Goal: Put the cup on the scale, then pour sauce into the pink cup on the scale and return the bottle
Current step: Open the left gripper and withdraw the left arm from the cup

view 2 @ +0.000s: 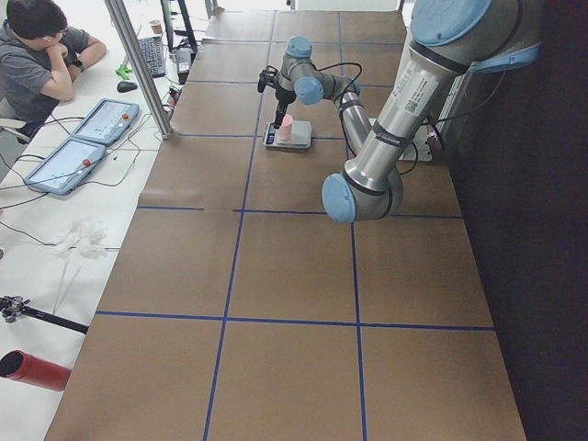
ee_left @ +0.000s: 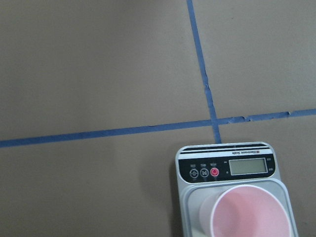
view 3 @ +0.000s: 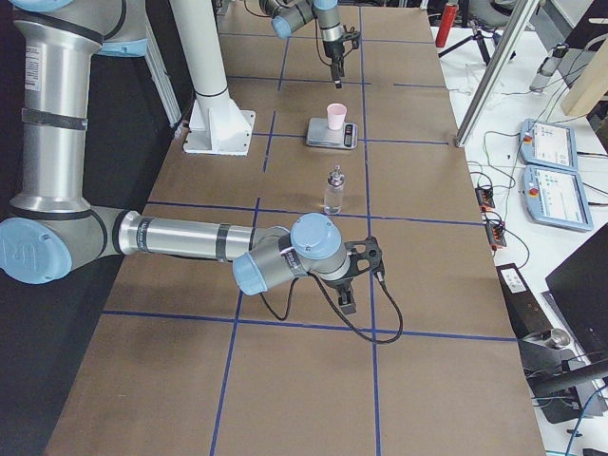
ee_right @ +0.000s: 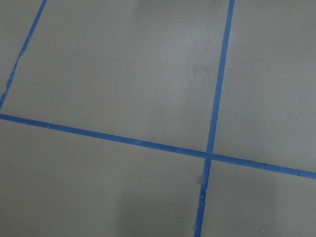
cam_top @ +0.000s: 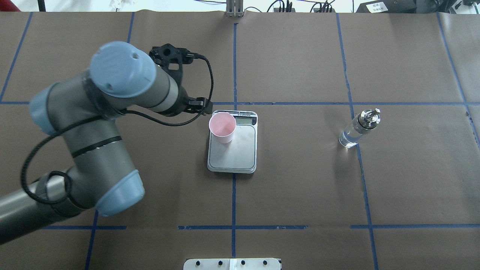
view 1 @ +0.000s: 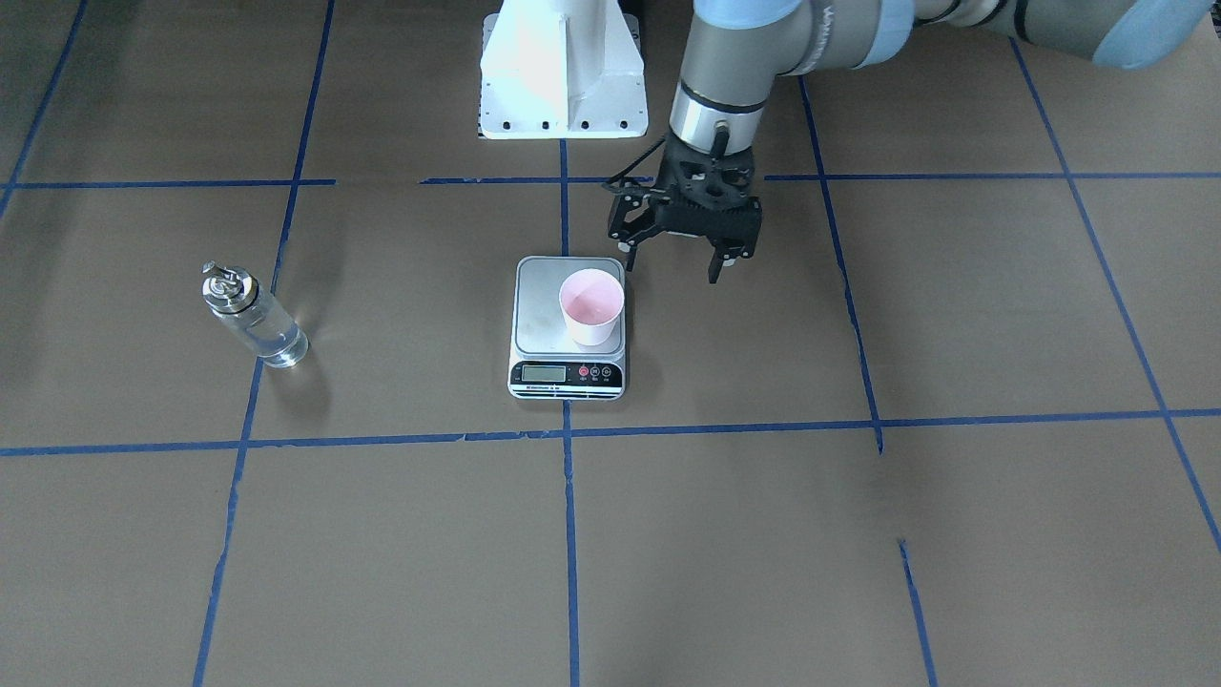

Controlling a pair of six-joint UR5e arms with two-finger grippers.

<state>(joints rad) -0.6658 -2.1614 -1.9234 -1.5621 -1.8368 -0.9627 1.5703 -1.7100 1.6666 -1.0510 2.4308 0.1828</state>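
The pink cup (view 1: 591, 307) stands upright on the scale (view 1: 544, 315), near the platform's corner by the display; it also shows in the left wrist view (ee_left: 249, 212). My left gripper (view 1: 672, 262) hangs open and empty just beside the scale on the robot's left, clear of the cup. The clear glass bottle (view 1: 253, 315) with its silver pourer cap stands upright on the table, far off on the robot's right (cam_top: 359, 129). Clear sauce fills its lower part. My right gripper (view 3: 356, 275) hovers low over the table, far from the bottle; I cannot tell whether it is open or shut.
The white robot base (view 1: 563, 72) stands at the table's robot-side edge. Brown paper with blue tape lines (view 1: 572, 434) covers the table. An operator (view 2: 37, 55) sits at a side desk with tablets (view 2: 83, 147).
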